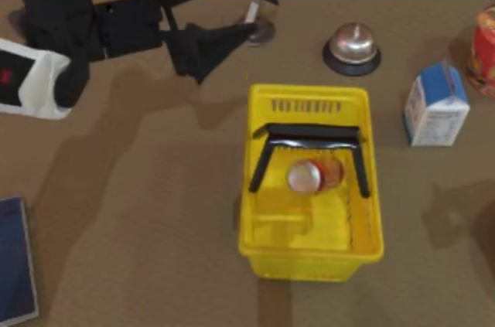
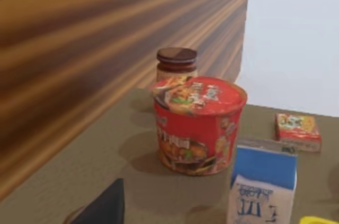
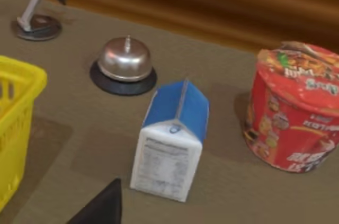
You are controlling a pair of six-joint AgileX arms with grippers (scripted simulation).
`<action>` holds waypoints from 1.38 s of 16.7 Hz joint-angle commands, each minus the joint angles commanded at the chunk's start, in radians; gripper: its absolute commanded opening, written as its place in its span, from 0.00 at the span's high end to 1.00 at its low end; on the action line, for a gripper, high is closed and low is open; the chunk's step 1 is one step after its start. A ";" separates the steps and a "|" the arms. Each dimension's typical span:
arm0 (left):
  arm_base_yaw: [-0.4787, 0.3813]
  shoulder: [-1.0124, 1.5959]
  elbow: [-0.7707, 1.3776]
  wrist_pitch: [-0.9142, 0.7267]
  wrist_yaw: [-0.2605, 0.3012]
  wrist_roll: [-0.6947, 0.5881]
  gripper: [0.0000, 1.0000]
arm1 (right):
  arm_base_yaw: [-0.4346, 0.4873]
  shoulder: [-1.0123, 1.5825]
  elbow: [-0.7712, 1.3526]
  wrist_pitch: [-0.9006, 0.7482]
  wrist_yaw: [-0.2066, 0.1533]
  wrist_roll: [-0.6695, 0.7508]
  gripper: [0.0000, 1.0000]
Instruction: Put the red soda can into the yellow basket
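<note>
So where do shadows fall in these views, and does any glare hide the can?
Top view: the left arm's broad soft shadow darkens the table left of the yellow basket; the red soda can lies inside, its silver end pale but readable. Right wrist view: the bell carries a bright highlight, the milk carton a faint shadow. Left wrist view: the noodle cup shadows the table.
</note>
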 joint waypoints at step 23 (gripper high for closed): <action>0.252 -2.015 -1.095 -0.909 -1.051 0.009 0.00 | 0.563 1.903 1.813 -1.225 0.058 -0.803 0.00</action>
